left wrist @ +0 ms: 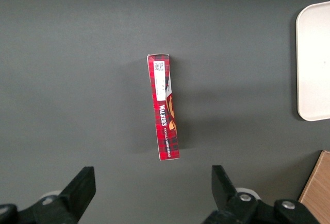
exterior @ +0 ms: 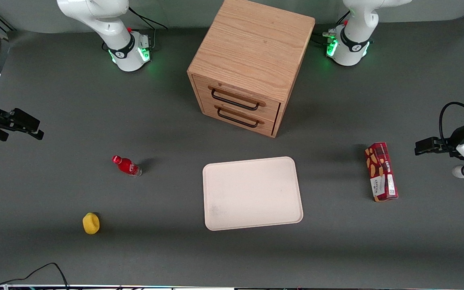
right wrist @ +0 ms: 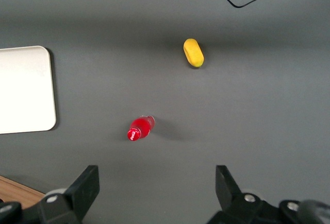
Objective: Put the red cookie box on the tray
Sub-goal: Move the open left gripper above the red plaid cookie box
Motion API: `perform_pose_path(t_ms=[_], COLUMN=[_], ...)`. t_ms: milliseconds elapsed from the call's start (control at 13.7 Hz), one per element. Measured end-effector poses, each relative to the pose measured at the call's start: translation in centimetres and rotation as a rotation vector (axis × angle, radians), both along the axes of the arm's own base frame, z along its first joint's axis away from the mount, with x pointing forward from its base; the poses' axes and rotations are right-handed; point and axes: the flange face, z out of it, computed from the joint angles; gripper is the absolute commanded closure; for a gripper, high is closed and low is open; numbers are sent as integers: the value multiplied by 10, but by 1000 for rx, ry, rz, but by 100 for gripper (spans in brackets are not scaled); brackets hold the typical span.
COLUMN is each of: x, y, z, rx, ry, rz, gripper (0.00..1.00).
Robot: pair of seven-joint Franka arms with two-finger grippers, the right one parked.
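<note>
Your tool (left wrist: 152, 193) is up in the air over the surface (exterior: 54, 249), at the working arm's end, and its two fingers (left wrist: 82, 185) are spread wide apart with nothing between them. The red cookie box (exterior: 381, 171) lies flat on the surface under the tool, not touched. The tray (exterior: 252, 193) sits well apart from the box, in front of the wooden drawer cabinet (exterior: 248, 64). A small red bottle (exterior: 126, 165) and a yellow thing (exterior: 91, 223) lie toward the parked arm's end.
</note>
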Motion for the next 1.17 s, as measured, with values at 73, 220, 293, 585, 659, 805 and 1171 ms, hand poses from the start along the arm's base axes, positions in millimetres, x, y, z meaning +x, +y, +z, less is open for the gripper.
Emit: perform_pose_path(t_ms=[73, 220, 293, 585, 659, 805, 1171], x=[0, 0, 0, 0, 1, 2, 5], y=[-1, -1, -2, -7, -7, -5, -2], z=[0, 0, 0, 0, -1, -5, -19], rx=[0, -1, -1, -3, -4, -7, -10], ry=[1, 2, 2, 0, 1, 7, 30], rz=[-3, -7, -9, -24, -40, -68, -78], gripper=[0, 0, 0, 0, 0, 0, 0])
